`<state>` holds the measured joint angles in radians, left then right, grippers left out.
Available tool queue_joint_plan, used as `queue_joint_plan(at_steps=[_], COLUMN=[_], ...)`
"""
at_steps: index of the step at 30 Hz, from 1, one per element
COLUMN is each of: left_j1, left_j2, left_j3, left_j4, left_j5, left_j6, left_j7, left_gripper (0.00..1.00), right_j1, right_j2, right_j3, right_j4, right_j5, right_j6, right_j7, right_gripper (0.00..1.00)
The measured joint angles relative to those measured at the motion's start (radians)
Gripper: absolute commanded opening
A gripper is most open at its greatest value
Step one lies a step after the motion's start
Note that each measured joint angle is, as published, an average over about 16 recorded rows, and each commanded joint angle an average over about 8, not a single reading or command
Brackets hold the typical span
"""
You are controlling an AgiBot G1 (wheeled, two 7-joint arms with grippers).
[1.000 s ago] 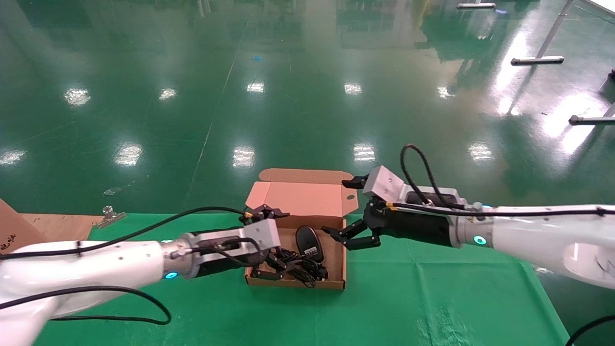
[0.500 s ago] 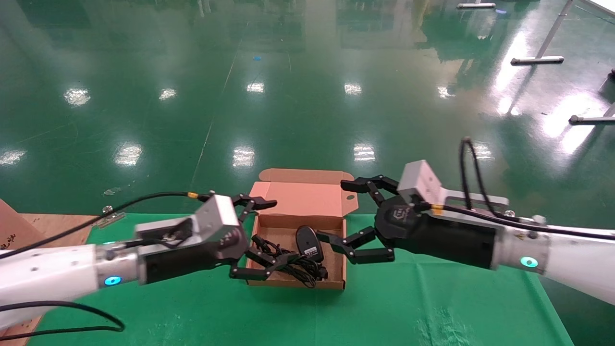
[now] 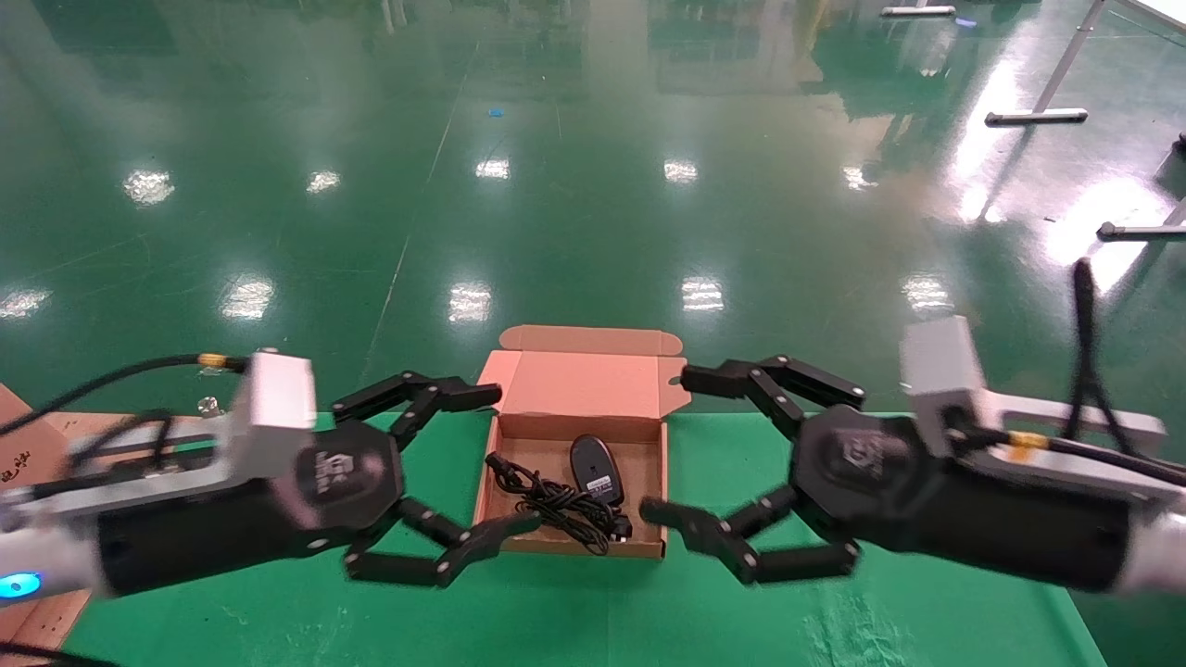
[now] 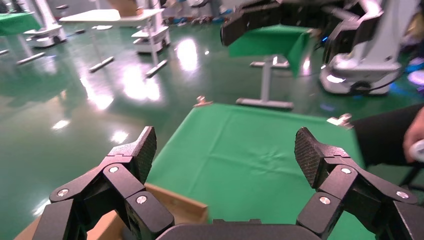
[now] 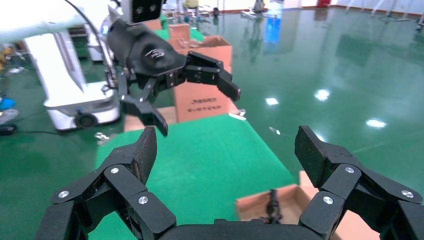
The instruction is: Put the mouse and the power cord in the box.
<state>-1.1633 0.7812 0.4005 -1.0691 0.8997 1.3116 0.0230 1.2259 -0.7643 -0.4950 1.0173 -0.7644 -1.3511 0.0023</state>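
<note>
The pinkish-tan box [image 3: 570, 548] lies open on the green table, its lid [image 3: 579, 380] standing up at the back. Inside, the black mouse [image 3: 593, 463] rests label-up beside the coiled black power cord [image 3: 554, 503]. My left gripper [image 3: 508, 459] hovers open at the box's left side, holding nothing. On the box's right side my right gripper [image 3: 669, 443] is open and empty as well. A corner of the box [image 4: 175, 207] shows under the left gripper [image 4: 225, 145]. The right gripper [image 5: 225, 140] looks over the box [image 5: 255, 205] and power cord [image 5: 273, 210].
A brown carton [image 5: 202, 97] stands at the table's left end, with a metal clip [image 3: 211, 411] on the far edge. A person's hand [image 4: 414, 142] shows past the table's right end. Shiny green floor with stand bases [image 3: 1036, 117] lies beyond.
Both arms have drawn back from the box towards the camera. The left gripper has come off the power cord, which stays in the box. Both grippers stay open.
</note>
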Motion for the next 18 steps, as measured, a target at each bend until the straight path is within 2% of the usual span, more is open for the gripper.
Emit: queue_joint_plan(at_steps=[12, 18], left_j1=[0.072, 0.087], left_j2=[-0.139, -0.170], left_j3=[-0.098, -0.120], left_j4=[-0.177, -0.217], left_j5=[-0.139, -0.170], left_j6=[0.151, 0.185], left_j7=[-0.171, -0.208], left_gripper=[1.00, 1.00], right_j1=[-0.121, -0.149], right_j2=[0.123, 0.151], right_j3=[0.173, 0.213], right_j4=[0.214, 0.264], right_j5=[0.027, 0.034], right_j6=[-0.116, -0.143], right_j7=[0.147, 0.180], right_gripper=[1.00, 1.00])
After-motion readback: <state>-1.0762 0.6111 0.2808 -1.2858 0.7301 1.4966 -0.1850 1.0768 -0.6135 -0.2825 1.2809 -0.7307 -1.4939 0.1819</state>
